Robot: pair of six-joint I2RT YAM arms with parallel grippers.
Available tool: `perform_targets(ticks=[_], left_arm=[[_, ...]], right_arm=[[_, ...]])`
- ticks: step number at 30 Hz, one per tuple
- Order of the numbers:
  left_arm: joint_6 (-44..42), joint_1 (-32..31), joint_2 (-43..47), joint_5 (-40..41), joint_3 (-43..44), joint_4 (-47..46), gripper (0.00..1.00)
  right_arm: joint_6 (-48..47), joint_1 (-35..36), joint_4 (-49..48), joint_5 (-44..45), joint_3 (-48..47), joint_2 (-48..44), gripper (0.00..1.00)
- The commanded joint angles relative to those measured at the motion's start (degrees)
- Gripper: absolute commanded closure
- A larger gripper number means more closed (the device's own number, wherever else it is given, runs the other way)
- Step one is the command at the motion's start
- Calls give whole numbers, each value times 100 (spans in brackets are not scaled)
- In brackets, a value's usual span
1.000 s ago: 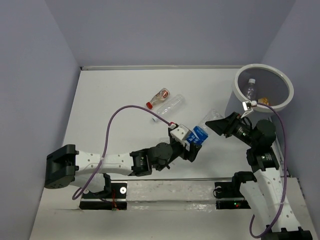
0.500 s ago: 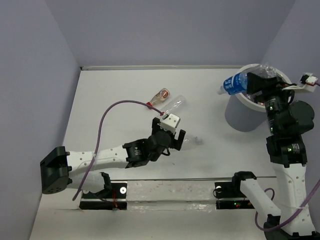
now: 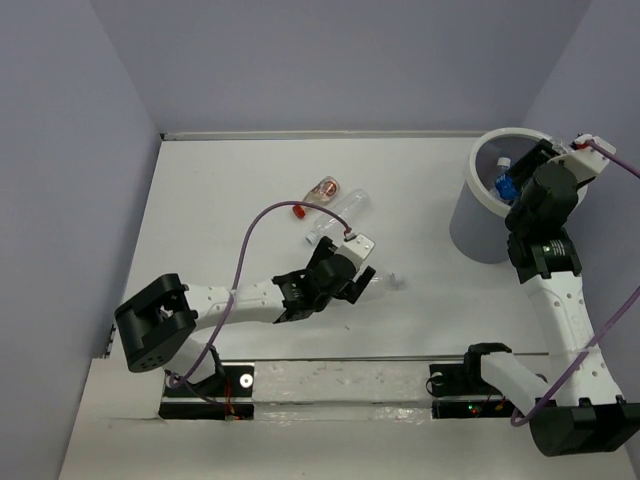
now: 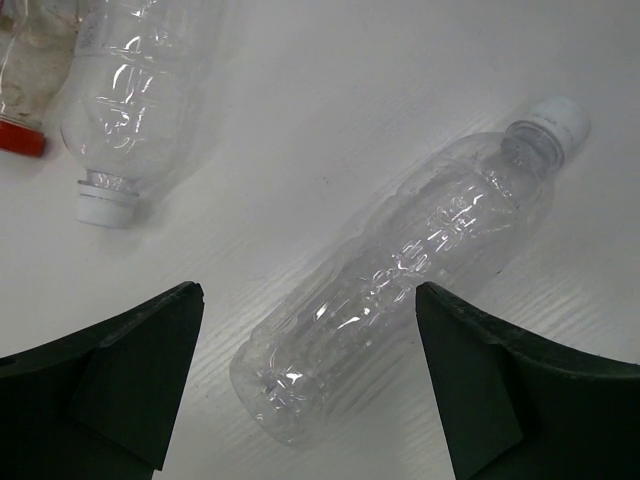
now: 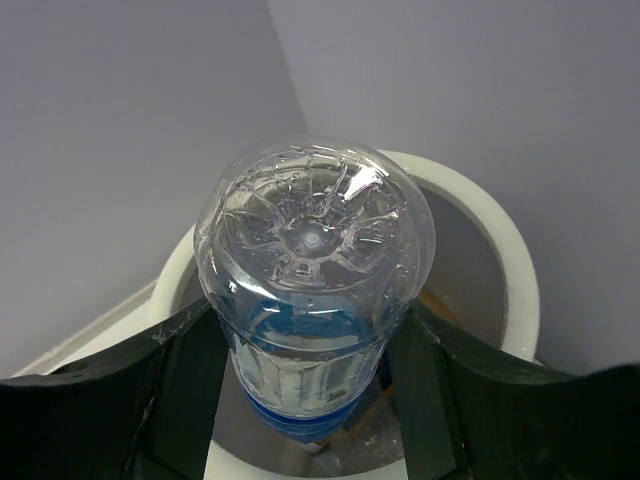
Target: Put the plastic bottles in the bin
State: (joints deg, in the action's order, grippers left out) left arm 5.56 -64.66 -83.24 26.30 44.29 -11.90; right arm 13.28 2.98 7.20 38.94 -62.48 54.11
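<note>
My right gripper (image 3: pixel 522 180) is shut on the clear bottle with the blue label (image 5: pixel 312 300) and holds it cap-down over the mouth of the bin (image 5: pixel 508 262), which stands at the far right (image 3: pixel 478 222). Something orange shows faintly inside the bin behind that bottle. My left gripper (image 4: pixel 308 305) is open low over a plain clear bottle (image 4: pixel 420 265) lying on the table; the bottle's base lies between the fingers without touching them. In the top view that gripper (image 3: pixel 362 280) is mid-table. The second plain clear bottle (image 3: pixel 342 214) and the tiny red-capped bottle (image 3: pixel 322 192) lie farther back.
The white table (image 3: pixel 230 200) is walled in by lavender panels at the left, back and right. A purple cable (image 3: pixel 262 222) loops over the left arm. The second clear bottle (image 4: pixel 130 90) lies at the upper left of the left wrist view.
My right gripper has tipped the blue-label bottle from sideways above the bin's rim to cap-down over the bin. My left gripper has come down, over the plain clear bottle.
</note>
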Motion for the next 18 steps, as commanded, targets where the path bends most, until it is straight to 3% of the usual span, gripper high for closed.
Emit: perform_targets(ticks=[1, 3, 4, 5, 7, 13, 17, 18], left_arm=[[-336, 86, -166, -477, 211, -295, 1], [-363, 112, -262, -504, 246, -260, 1], [-372, 155, -402, -521, 273, -234, 1], [-406, 173, -464, -556, 308, -216, 1], [-433, 191, -596, -749, 334, -155, 1], [-425, 200, -868, -1189, 299, -94, 1], [-346, 200, -1054, -1251, 378, 30, 1], [-337, 200, -1071, -1259, 387, 30, 4]], right_arm=[[-422, -43, -641, 668, -54, -41, 82], [-449, -43, -641, 642, -89, 108, 72], [-562, -43, -632, 589, -150, 170, 58], [-581, -43, -580, 563, -212, 231, 30], [-485, -43, -264, 475, -387, 285, 17], [155, -43, 236, -859, -493, -233, 10], [894, -43, 536, -2422, -274, -462, 9], [1061, -43, 554, -3261, -169, -506, 9]])
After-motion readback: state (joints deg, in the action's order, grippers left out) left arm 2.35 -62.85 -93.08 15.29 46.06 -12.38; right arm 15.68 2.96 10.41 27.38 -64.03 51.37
